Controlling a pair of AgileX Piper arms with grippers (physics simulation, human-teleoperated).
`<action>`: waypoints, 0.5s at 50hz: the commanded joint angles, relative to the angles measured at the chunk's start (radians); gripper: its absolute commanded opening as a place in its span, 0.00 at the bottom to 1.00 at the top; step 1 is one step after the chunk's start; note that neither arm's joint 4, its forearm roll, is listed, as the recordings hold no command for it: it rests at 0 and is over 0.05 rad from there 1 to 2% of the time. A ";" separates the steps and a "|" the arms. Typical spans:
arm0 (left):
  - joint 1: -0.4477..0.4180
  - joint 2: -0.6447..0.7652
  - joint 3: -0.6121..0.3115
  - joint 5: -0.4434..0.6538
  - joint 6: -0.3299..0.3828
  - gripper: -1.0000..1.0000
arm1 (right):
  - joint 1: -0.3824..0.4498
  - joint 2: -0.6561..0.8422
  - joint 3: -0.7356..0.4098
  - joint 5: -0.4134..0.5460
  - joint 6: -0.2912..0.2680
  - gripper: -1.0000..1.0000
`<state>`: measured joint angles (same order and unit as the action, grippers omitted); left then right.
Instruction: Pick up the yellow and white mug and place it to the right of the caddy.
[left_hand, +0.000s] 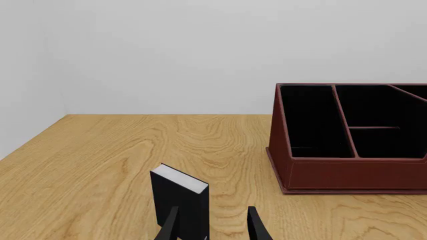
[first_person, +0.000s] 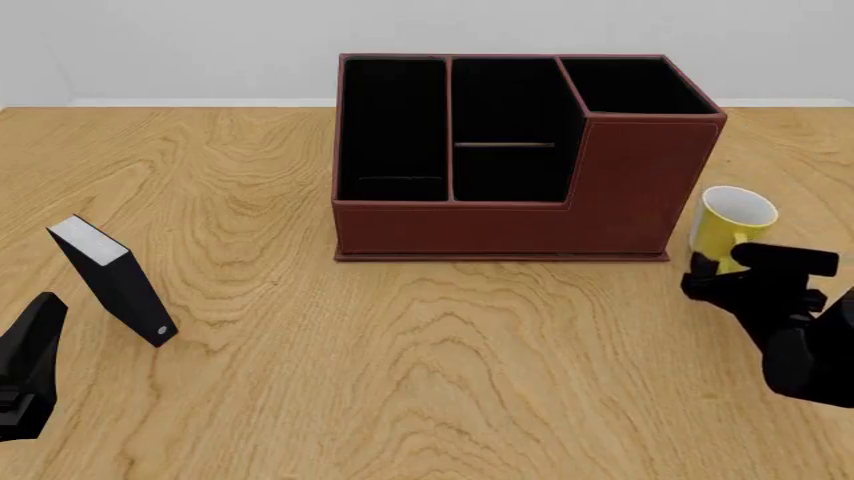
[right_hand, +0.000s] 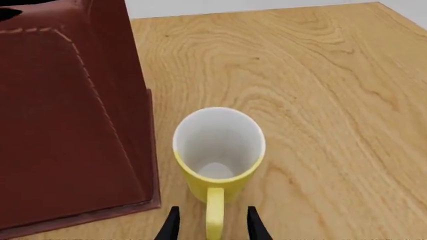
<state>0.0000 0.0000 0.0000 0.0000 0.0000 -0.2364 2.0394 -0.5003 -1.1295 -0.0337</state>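
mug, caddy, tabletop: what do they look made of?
Mug: looks like glazed ceramic, with a smooth yellow outside and a plain white inside.
Caddy: looks like red-brown leather or faux leather, judging by the stitched edge seams; the dull black lining could be felt.
Tabletop: light wood or wood veneer with a bold swirling grain and a matte finish.

Mug (right_hand: 220, 155) yellow, white inside; caddy (first_person: 521, 215) red-brown.

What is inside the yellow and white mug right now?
Nothing shows inside the yellow and white mug: the right wrist view shows a bare white wall and bottom. The near inner wall is hidden behind the rim.
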 joint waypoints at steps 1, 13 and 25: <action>0.000 0.000 0.000 0.000 0.000 1.00 | -0.003 0.019 -0.003 -0.001 0.004 1.00; 0.000 0.000 0.000 0.000 0.000 1.00 | 0.001 -0.047 0.052 -0.009 0.009 1.00; 0.000 0.000 0.000 0.000 0.000 1.00 | 0.005 -0.067 0.109 -0.049 0.006 1.00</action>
<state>0.0000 0.0000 0.0000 0.0000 0.0000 -0.2351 1.9979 -0.4335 -1.1562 -0.0251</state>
